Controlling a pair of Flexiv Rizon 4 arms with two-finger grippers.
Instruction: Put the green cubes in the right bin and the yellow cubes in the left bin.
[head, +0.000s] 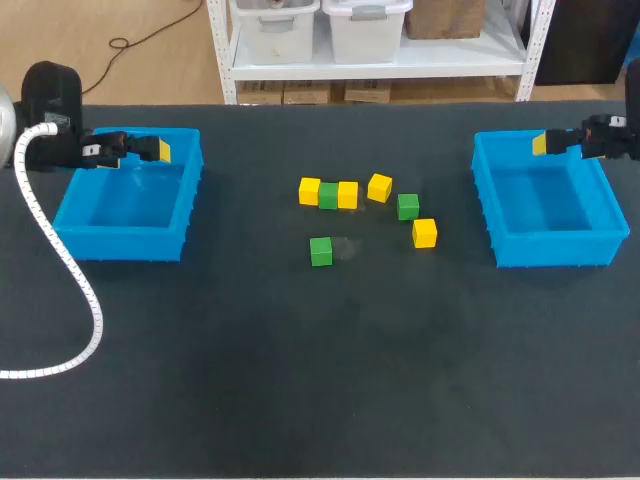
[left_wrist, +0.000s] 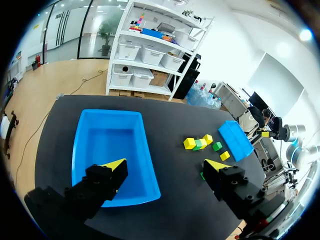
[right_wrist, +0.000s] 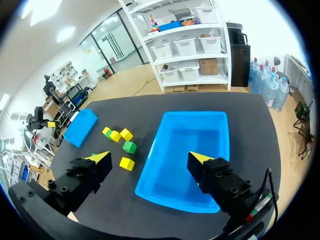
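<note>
Several yellow and green cubes lie loose mid-table: a row of yellow (head: 310, 190), green (head: 328, 196) and yellow (head: 347, 194), then a yellow one (head: 379, 187), a green one (head: 407, 206), a yellow one (head: 424, 232) and a lone green one (head: 320, 251). My left gripper (head: 160, 151) hovers open over the left bin (head: 125, 200), which holds nothing. In the left wrist view the left gripper (left_wrist: 166, 166) has nothing between its fingers above the left bin (left_wrist: 112, 145). Over the bare right bin (head: 545, 205) my right gripper (head: 541, 144) is open; the right wrist view shows the right gripper (right_wrist: 150, 159) above the right bin (right_wrist: 192, 145).
A white corrugated cable (head: 70, 280) from my left arm trails across the table's front left. Both blue bins have raised walls. The dark table top stretches bare in front of the cubes.
</note>
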